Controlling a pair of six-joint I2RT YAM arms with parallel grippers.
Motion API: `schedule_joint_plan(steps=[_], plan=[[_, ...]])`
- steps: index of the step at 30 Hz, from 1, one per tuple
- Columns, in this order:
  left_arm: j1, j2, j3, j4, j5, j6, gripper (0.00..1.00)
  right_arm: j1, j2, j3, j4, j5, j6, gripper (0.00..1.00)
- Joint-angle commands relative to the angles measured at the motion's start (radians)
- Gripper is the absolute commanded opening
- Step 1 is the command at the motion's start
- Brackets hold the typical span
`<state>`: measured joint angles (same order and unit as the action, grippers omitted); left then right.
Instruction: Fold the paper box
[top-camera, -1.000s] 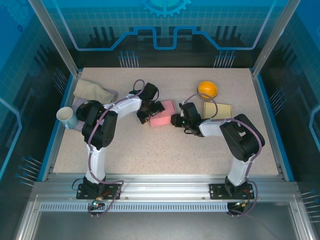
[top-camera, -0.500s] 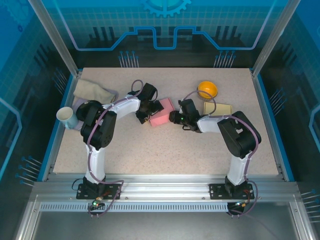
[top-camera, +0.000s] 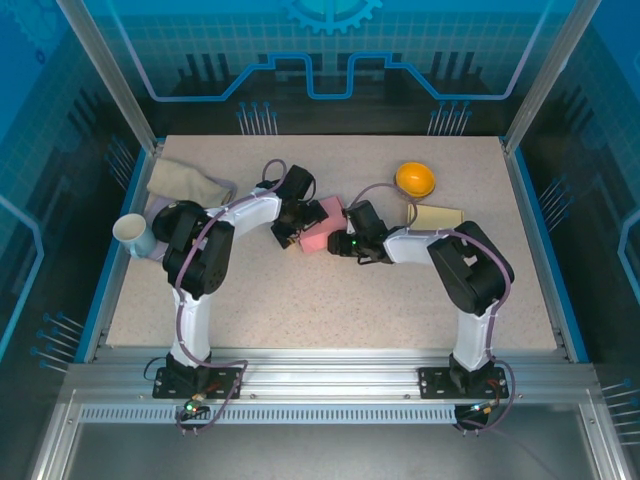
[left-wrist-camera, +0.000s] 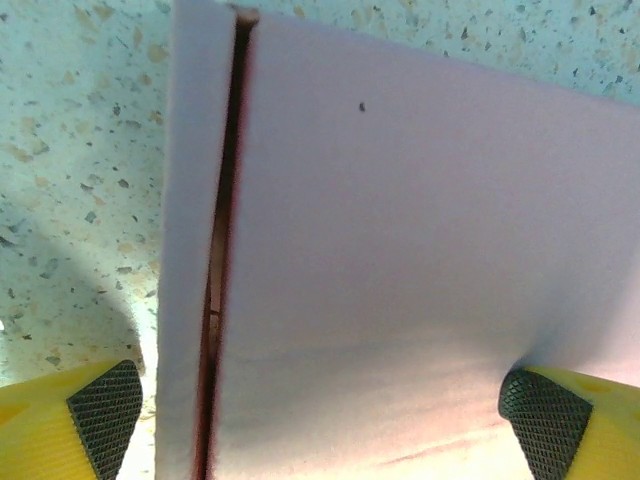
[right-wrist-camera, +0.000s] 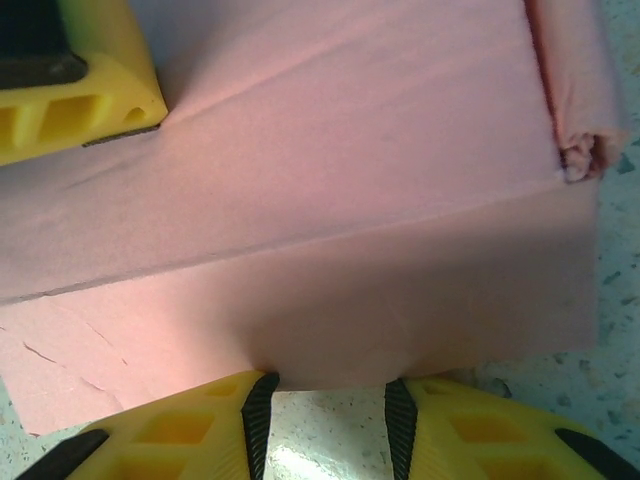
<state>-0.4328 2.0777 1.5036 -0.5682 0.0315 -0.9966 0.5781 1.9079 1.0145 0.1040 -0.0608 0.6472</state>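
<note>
The pink paper box (top-camera: 322, 226) lies on the speckled table (top-camera: 330, 300) near the middle. My left gripper (top-camera: 298, 218) is at its left end. In the left wrist view the box (left-wrist-camera: 400, 250) fills the space between the black pads (left-wrist-camera: 100, 410); the jaws stand wide open, straddling it, and a dark seam runs along its left side. My right gripper (top-camera: 342, 241) is at the box's right side. In the right wrist view it (right-wrist-camera: 328, 425) is partly open with bare table in the gap. The box's lower flap (right-wrist-camera: 400, 300) rests against both fingertips.
An orange bowl (top-camera: 415, 179) and a flat tan card (top-camera: 437, 216) lie at the back right. At the left edge sit a beige cloth (top-camera: 185, 182) and a white cup (top-camera: 130, 232). Blue rails border the table on both sides.
My right gripper has slid left up to the box and its jaws have widened a little. The left gripper has stayed at the box's left end.
</note>
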Motion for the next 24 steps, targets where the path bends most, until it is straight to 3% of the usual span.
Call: schedule_joint_plan(steps=[1,9,24], plan=[[-0.029,0.101,-0.031,-0.129,0.058,-0.020,0.99,0.051,0.011,-0.008,0.012,-0.096,0.037,0.38],[-0.028,0.111,-0.037,-0.115,0.071,-0.050,0.98,0.080,-0.024,-0.026,0.098,-0.172,0.135,0.34],[-0.018,0.115,-0.049,-0.122,0.046,-0.034,0.97,0.092,-0.140,-0.071,0.094,-0.125,0.142,0.31]])
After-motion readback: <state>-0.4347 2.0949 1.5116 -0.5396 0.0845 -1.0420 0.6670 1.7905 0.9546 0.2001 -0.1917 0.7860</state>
